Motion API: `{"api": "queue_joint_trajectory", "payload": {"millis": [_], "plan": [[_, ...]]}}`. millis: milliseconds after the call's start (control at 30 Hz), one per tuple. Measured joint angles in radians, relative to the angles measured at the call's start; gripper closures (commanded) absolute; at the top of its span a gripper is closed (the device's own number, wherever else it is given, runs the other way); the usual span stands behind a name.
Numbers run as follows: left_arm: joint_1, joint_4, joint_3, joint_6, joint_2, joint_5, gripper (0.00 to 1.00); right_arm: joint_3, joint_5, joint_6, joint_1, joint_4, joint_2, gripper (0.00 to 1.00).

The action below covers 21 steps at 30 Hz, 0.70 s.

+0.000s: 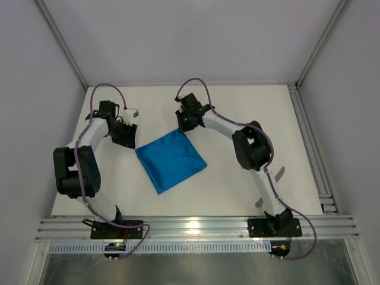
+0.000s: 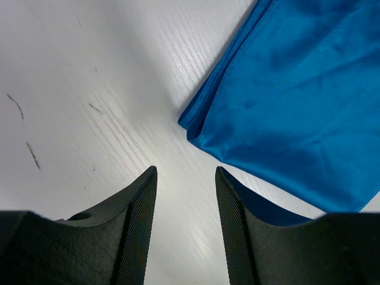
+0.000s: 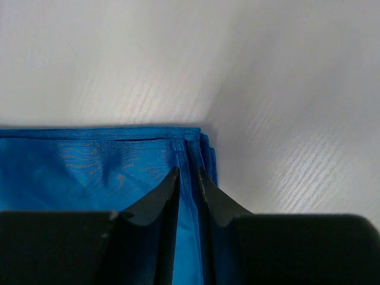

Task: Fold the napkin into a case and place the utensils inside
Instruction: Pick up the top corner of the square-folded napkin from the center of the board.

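Note:
The bright blue napkin (image 1: 171, 159) lies folded into a rough square, turned like a diamond, mid-table. My right gripper (image 1: 183, 123) sits at its far corner. In the right wrist view the right gripper (image 3: 187, 169) is open only narrowly, its jaws straddling the layered hem of the napkin (image 3: 89, 166), which lies flat. My left gripper (image 1: 129, 138) hovers just left of the napkin's left corner. The left gripper (image 2: 186, 172) is open over bare table, with the napkin corner (image 2: 285, 95) ahead to the right. Silver ends of the utensils (image 1: 279, 174) peek from behind the right forearm.
The white table (image 1: 237, 107) is walled by grey panels, with metal rails along the front and right edges. The right arm's elbow (image 1: 252, 145) stands over the table right of the napkin. The left arm's elbow (image 1: 74, 169) stands at the left.

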Motion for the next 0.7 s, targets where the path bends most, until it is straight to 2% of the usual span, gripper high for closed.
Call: {"api": "queue_joint_trajectory", "payload": {"millis": [700], "plan": [[-0.001,0.000,-0.002,-0.008,0.000,0.000,0.56,0.046,-0.040,0.026,0.006,0.017,0.069,0.81]]}}
